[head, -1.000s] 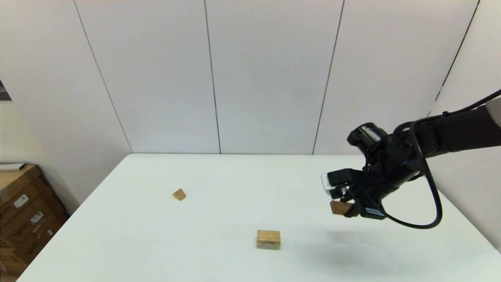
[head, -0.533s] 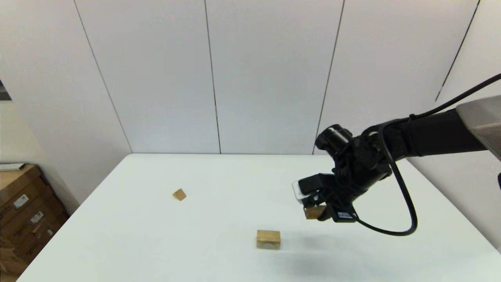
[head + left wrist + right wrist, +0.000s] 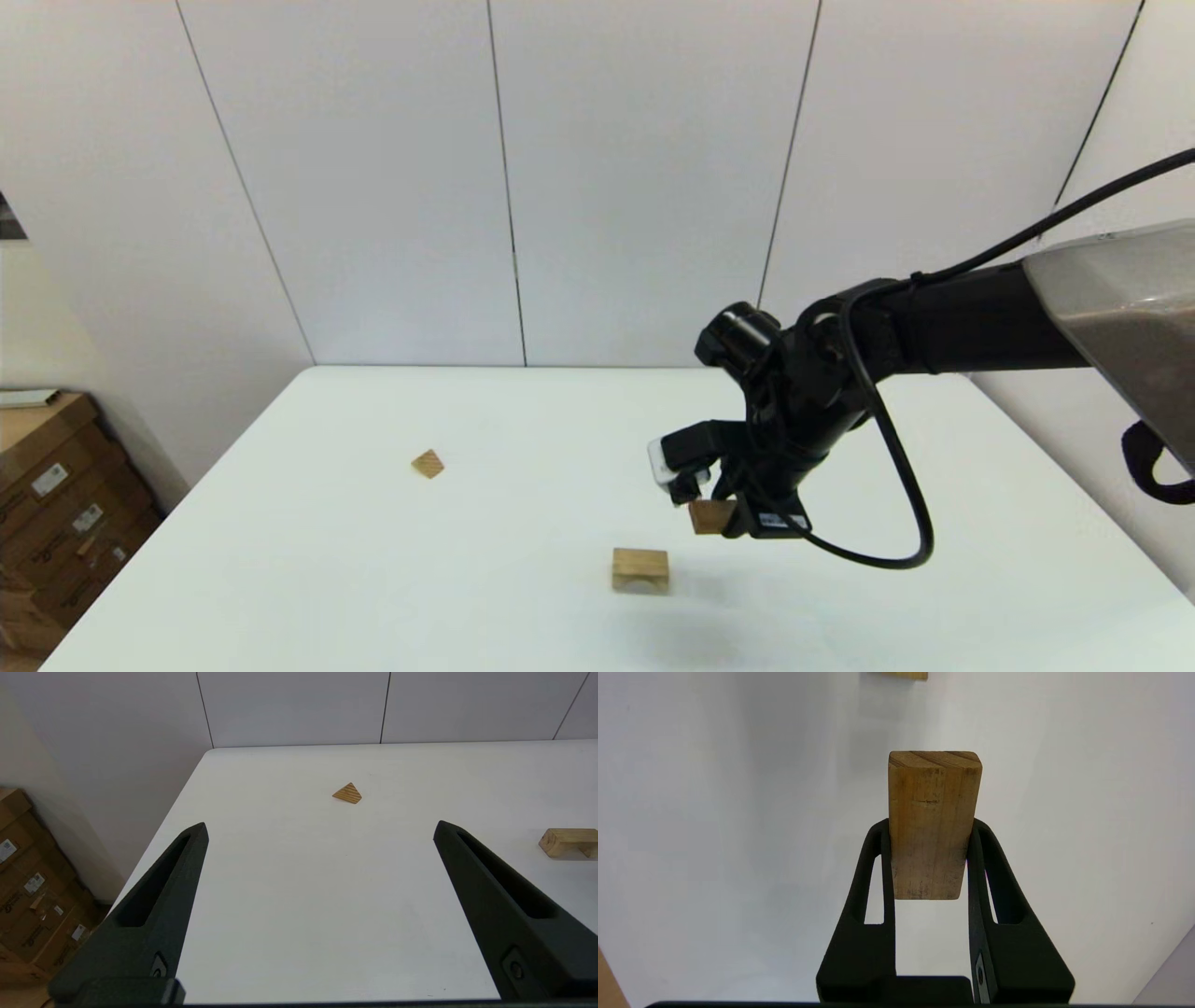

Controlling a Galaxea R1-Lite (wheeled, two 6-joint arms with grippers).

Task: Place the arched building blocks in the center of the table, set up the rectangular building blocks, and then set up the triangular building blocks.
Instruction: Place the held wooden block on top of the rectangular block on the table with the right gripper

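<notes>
Carrying the rectangular building blocks (image 3: 933, 826) clamped between our right gripper (image 3: 719, 518) fingers, long axis running out past the tips, we hang above the table (image 3: 373, 579), just right of the arched building blocks (image 3: 640, 570); left gripper (image 3: 320, 828) gapes empty.

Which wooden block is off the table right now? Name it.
The solid tan rectangular wooden bar, clamped in the right gripper above the white table. The arched block and triangular wedge lie on it.
</notes>
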